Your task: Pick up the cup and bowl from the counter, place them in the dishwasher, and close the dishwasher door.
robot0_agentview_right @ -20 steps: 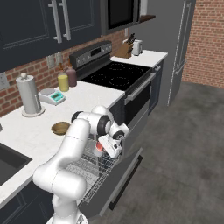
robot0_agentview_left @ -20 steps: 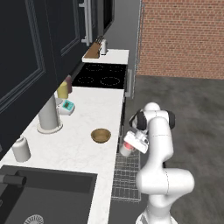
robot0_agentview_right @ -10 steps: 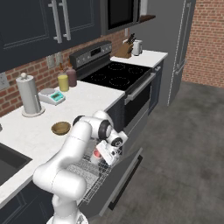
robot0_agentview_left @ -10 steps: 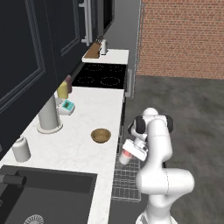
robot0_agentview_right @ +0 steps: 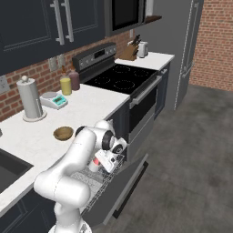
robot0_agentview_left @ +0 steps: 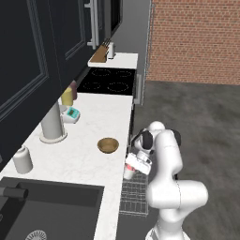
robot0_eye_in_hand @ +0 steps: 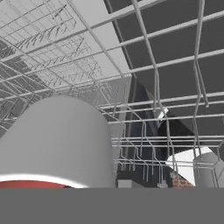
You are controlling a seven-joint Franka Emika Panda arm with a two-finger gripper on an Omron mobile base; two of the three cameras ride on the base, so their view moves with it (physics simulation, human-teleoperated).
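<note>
Bowl of brown wood is sitting alone on the counter, just to the left of the dishwasher and not yet touched. Just right of it, at the counter's edge, the gripper is holding the cup in narrow jaws, low over the dishwasher's pulled-out wire rack. In the hand view the cup's white wall is looming close above the grid, its red end toward the camera. By my judgement the cup placement is the step under way. Next the cup needs setting down in the rack and the jaws parting, before the arm is reaching back for the bowl.
</note>
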